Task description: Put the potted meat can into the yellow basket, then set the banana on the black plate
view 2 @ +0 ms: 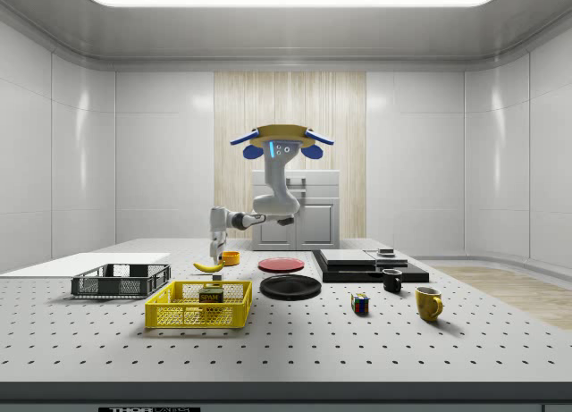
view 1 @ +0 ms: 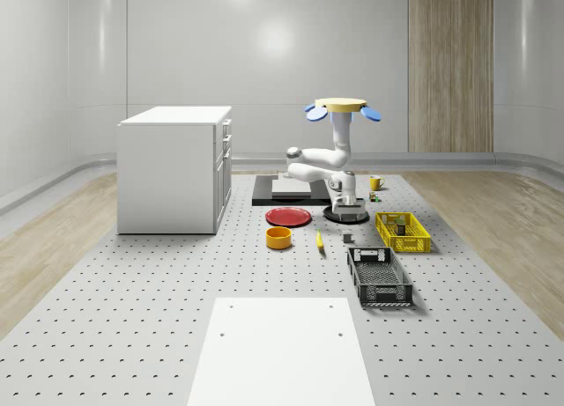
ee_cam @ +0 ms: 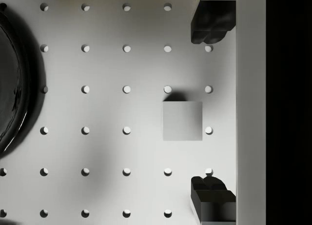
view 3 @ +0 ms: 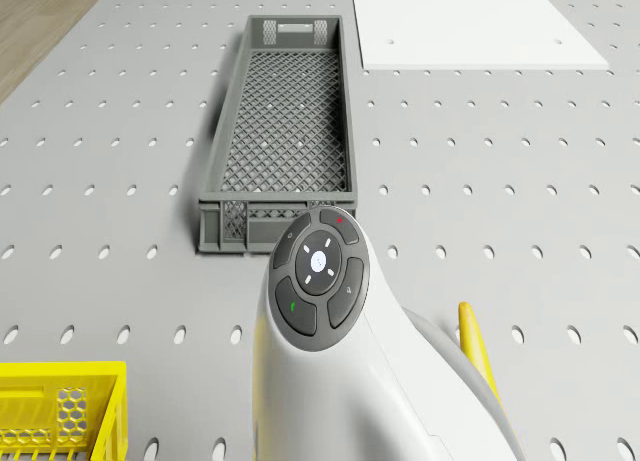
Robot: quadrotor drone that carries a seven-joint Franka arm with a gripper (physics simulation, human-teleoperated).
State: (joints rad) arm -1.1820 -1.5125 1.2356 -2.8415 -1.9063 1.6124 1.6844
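the arm hides most of the banana point(view 3: 476, 353); the yellow basket point(view 3: 62, 413) is cut off.

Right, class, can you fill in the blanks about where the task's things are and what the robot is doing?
1. The yellow basket holds the ___.
2. The banana lies on the table, so the black plate is ___.
3. The drone hovers above the table, and the gripper has its fingers ___, holding nothing.

Missing words: potted meat can; empty; open.
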